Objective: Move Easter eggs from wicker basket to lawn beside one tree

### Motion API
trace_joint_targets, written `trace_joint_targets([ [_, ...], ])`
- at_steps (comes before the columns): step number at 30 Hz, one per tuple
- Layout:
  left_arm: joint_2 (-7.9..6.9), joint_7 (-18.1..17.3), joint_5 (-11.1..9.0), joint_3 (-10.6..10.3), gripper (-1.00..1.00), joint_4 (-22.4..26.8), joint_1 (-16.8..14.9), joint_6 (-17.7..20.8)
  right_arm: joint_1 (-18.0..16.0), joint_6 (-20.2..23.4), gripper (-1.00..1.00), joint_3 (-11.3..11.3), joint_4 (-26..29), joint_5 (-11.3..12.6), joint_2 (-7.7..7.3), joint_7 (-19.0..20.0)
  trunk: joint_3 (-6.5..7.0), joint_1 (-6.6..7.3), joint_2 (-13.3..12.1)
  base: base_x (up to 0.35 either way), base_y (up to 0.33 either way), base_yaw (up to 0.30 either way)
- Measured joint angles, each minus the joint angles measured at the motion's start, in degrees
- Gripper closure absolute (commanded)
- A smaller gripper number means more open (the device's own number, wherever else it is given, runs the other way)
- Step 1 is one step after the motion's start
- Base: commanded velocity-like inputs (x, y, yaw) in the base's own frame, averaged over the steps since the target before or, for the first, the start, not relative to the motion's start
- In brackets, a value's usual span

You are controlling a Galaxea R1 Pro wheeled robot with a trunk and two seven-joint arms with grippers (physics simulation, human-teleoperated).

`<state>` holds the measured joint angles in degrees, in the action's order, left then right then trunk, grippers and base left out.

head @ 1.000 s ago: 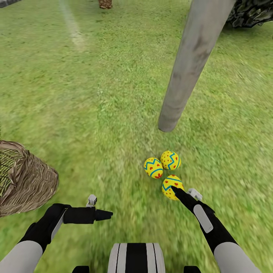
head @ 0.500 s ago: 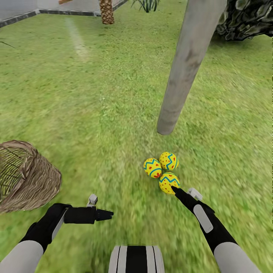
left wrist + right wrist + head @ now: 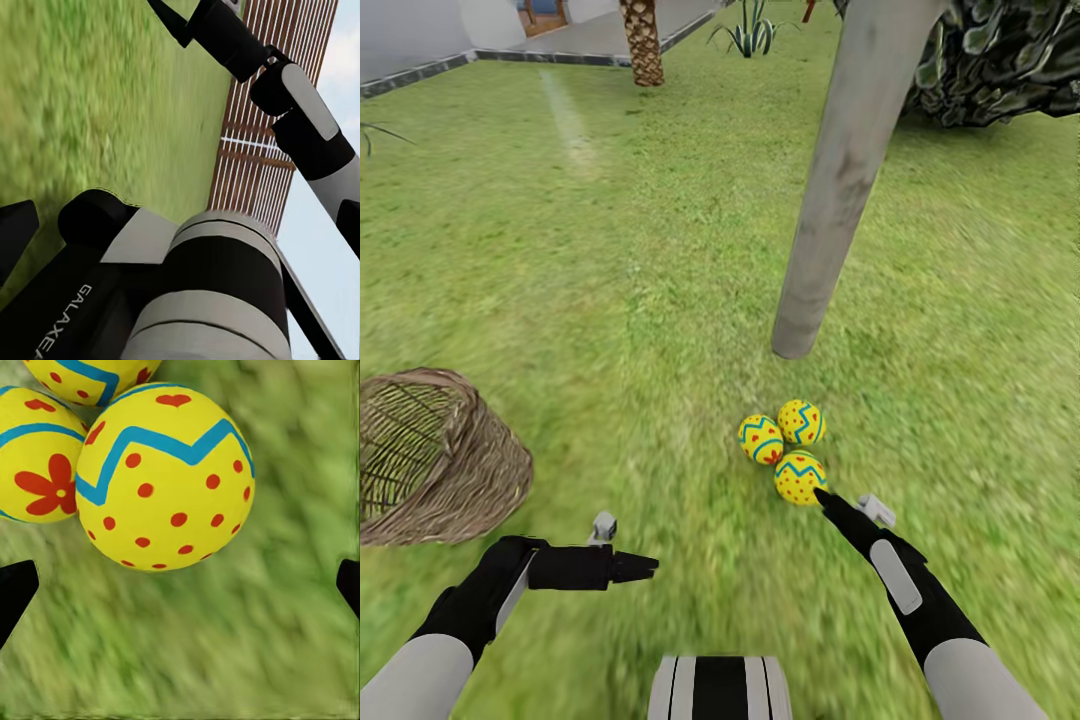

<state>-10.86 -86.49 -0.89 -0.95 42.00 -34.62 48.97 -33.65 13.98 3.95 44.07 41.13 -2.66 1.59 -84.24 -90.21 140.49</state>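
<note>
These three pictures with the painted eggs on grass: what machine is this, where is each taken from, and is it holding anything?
It is a simulated two-armed robot on wheels. The big picture comes from its head camera, looking down over both arms. Three yellow eggs with red dots and blue zigzags lie on the green lawn close to the pale grey tree trunk; a tan woven wicker basket sits apart. The close-ups come from wrist cameras. The right gripper is open just behind the nearest egg, holding nothing. The left gripper holds nothing that I can see.
</note>
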Motion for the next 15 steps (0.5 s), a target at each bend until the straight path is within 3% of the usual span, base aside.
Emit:
trace_joint_targets([
  [5,-0.03,0.0,0.0,0.0,-1.0,0.0,0.0,0.0,0.01,-0.07,-1.0,-0.03,0.0,-0.22,0.0,0.0,1.34,1.11,-2.01,-0.228,0.023,0.0],
  [15,0.07,0.03,0.0,0.0,-1.0,0.0,0.0,0.0,0.01,-0.16,-1.0,-0.08,0.0,-0.36,0.09,-0.04,4.08,3.32,-6.02,-0.008,0.0,0.0],
])
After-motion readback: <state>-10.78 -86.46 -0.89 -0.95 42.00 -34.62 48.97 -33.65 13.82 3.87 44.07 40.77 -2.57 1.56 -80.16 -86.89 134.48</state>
